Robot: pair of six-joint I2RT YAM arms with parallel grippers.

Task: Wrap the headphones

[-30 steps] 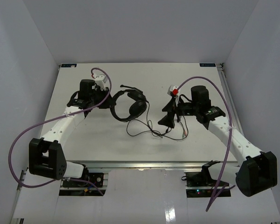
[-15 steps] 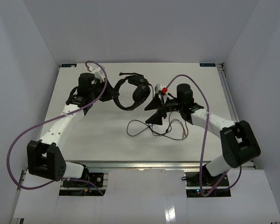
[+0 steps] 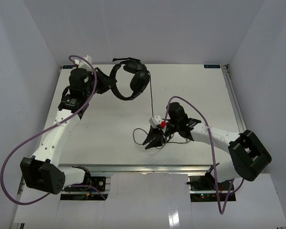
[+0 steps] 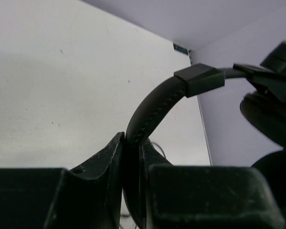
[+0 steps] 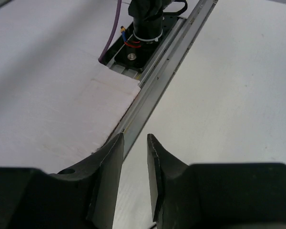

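**Headphones up at the left, cord waiting at the right**

In the upper left of the top view, my left fingers (image 4: 102, 164) are pressed together on the headband (image 4: 152, 112). They hold the headphones (image 3: 131, 82) raised above the far part of the bench (image 3: 100, 133). The two earcups hang to the right of this grip.

From the right earcup (image 3: 139, 81) the thin cord (image 3: 151, 100) drops straight down the middle of the frame. It ends in loose loops on the bench, lower centre.

My right fingers (image 5: 107, 167) are low over these loops. There is only a narrow gap between them. In the wrist view I see bare bench through this gap and only a short bit of cord at the bottom edge, so I cannot tell if they have caught anything.

I judge the step in hand is to take the cord for winding. To do it well, I should close only when the cord sits clearly between the pads. I should then pick a point near the hanging part, not in the tangle. The left grip should stay firm and steady, so the headband gives a fixed shape to wind around. A pull that is too strong could twist the headphones in the left fingers.
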